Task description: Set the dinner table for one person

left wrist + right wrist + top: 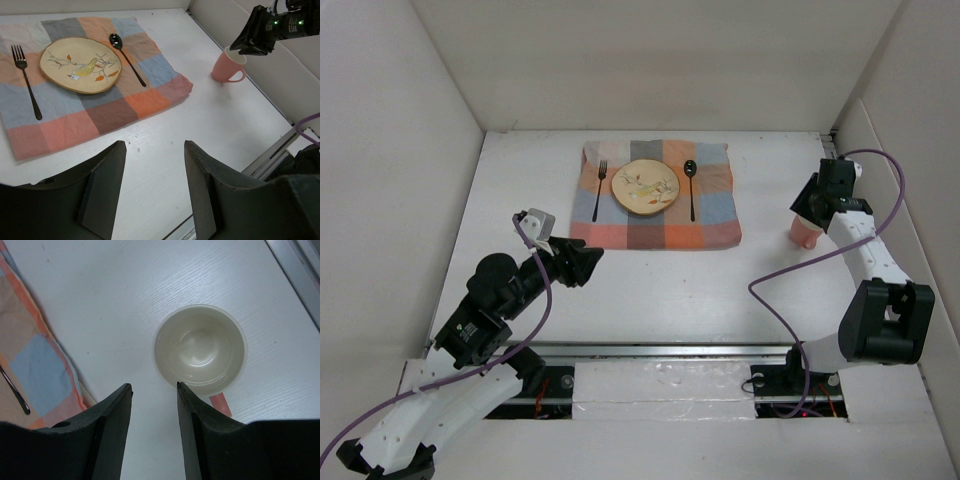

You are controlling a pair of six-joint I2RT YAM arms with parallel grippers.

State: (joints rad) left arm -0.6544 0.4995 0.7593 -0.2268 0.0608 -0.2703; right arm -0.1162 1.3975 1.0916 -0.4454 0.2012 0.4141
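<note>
Broadly, the table (650, 300) lies flat before the arm bases, its long axis running left to right across the top view. At its far middle a checkered cloth (655, 228) carries a plate (646, 187), a fork (600, 190) to the left and a spoon (691, 188) to the right, handles pointing toward the arms. A pink mug (200, 347) stands upright on bare table, right of the cloth. The right claw (154, 387) hangs over it, parted and gripping nothing — its wrist view shows the mug's hollow inside, rim at one fingertip. The left claw (155, 150) hovers wide apart and empty near the cloth's near left corner.
</note>
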